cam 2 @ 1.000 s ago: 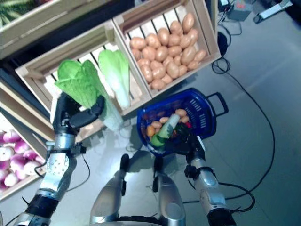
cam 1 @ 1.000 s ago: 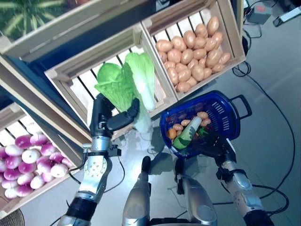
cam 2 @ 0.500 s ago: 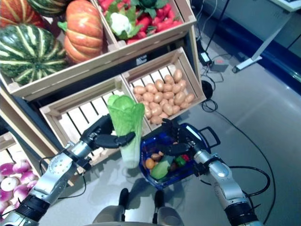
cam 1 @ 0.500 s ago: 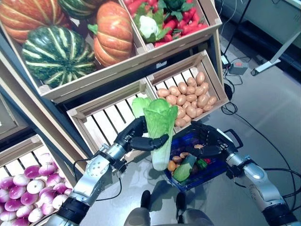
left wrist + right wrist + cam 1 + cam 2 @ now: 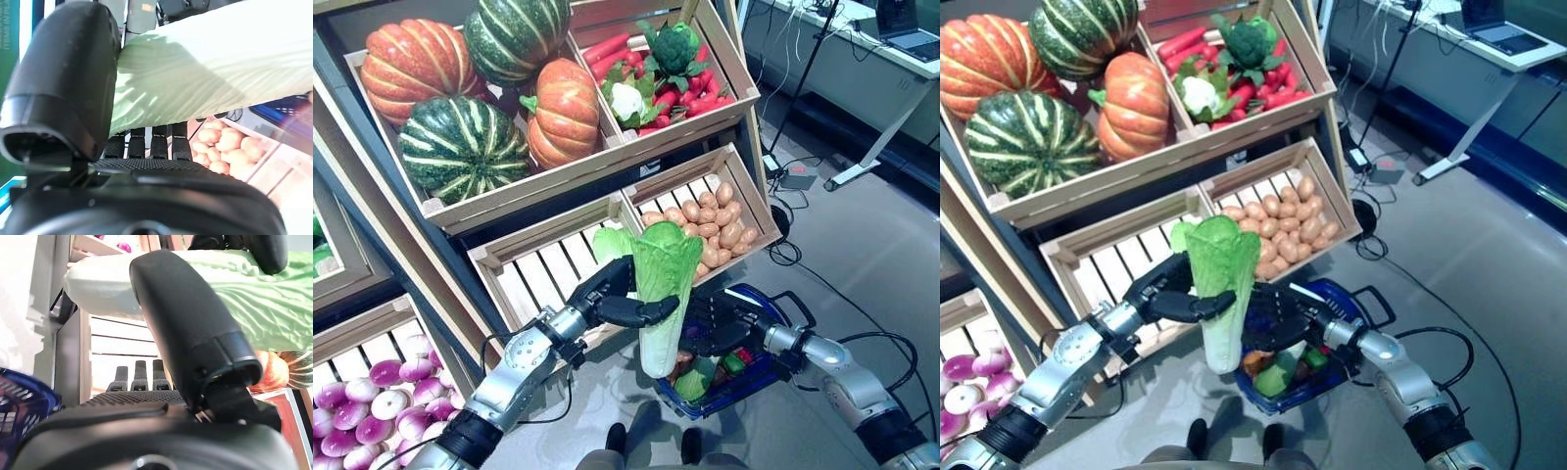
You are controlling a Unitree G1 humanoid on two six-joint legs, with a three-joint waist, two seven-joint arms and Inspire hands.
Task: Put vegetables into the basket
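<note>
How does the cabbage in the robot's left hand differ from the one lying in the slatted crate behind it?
The held cabbage hangs upright, stalk down, in the left hand, above the blue basket; the crate cabbage lies on the wooden slats, untouched. The held cabbage shows in full; the crate cabbage is largely hidden behind it. Both have green leaves.

Bright even indoor light w/ cool bluish tint, soft shadows on floor (image 5: 862, 255); wrist views blurred up close, slight pink flare
</note>
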